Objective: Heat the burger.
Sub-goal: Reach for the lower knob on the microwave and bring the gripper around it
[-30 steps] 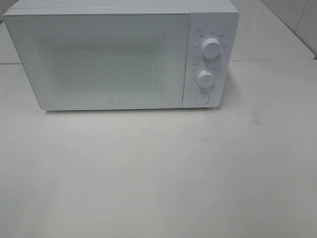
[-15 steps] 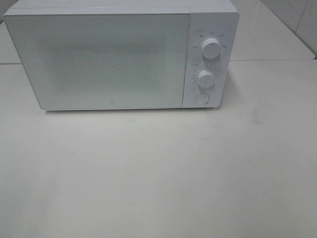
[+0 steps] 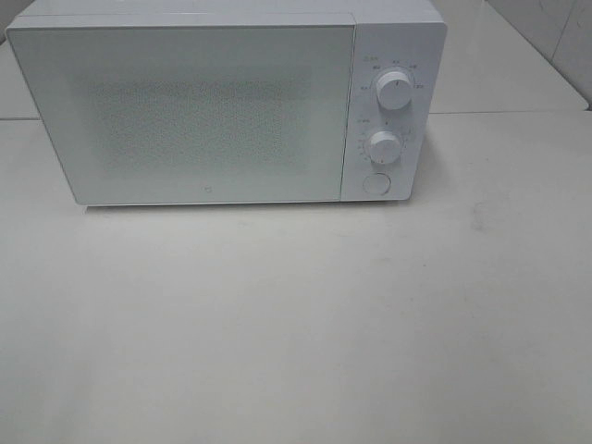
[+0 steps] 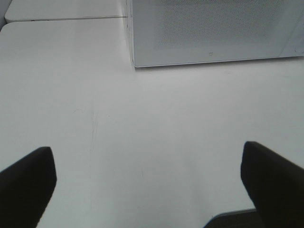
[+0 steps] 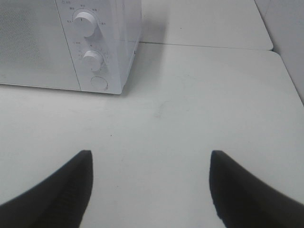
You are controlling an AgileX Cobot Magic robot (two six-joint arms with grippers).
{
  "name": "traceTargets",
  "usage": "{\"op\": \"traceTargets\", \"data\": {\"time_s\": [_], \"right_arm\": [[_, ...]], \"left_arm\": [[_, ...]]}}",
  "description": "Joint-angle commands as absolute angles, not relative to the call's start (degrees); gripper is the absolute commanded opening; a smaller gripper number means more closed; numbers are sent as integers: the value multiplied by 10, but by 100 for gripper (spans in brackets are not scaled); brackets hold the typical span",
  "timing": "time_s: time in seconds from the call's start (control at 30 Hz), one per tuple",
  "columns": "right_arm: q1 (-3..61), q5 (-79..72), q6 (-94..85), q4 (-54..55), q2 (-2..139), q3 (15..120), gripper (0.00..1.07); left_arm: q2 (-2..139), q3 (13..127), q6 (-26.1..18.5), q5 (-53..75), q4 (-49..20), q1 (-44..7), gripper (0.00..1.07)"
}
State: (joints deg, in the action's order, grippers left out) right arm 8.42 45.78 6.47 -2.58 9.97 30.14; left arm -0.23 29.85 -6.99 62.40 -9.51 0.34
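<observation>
**Exterior high view.** A white microwave (image 3: 227,102) stands at 12 o'clock on the pale worktop (image 3: 296,324). Its door (image 3: 185,111) is closed and speckled, and nothing can be made out behind it. The control panel (image 3: 393,111) sits at 3 o'clock from the door. On it, the upper knob (image 3: 396,92) is at 12 o'clock, the lower knob (image 3: 383,145) is below that, and a round button (image 3: 376,182) is at 6 o'clock. Neither arm reaches into this view. The burger is nowhere to be seen, whether on the worktop or through the door, so I cannot tell if it is inside.

**Left wrist view.** The left end effector (image 4: 149,190) hangs over bare worktop with its dark fingers (image 4: 26,185) spread wide apart and nothing between them. The lower corner of the microwave door lies ahead, well apart from it.

**Right wrist view.** The right end effector (image 5: 152,190) also has its fingers (image 5: 247,190) spread apart and empty. It faces the control panel end of the microwave, with both knobs and the round button in sight and well clear of the tips.

**Judgement.** The step in hand looks like the approach to the microwave, with nothing grasped. If the burger is already shut inside, the next move falls to the right arm. It would need to advance on a knob, narrow its jaws around it and twist. If the burger is not inside, the round button probably has to be pressed to release the door.
</observation>
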Motion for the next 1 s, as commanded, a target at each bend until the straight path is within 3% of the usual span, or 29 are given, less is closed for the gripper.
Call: {"op": "traceTargets", "data": {"time_s": [0.03, 1.0], "right_arm": [[81, 430, 65, -27, 121, 305, 68], [81, 186, 80, -26, 430, 305, 68]], "left_arm": [[-11, 297, -66, 616, -97, 4, 98], [-11, 297, -66, 616, -97, 4, 98]]}}
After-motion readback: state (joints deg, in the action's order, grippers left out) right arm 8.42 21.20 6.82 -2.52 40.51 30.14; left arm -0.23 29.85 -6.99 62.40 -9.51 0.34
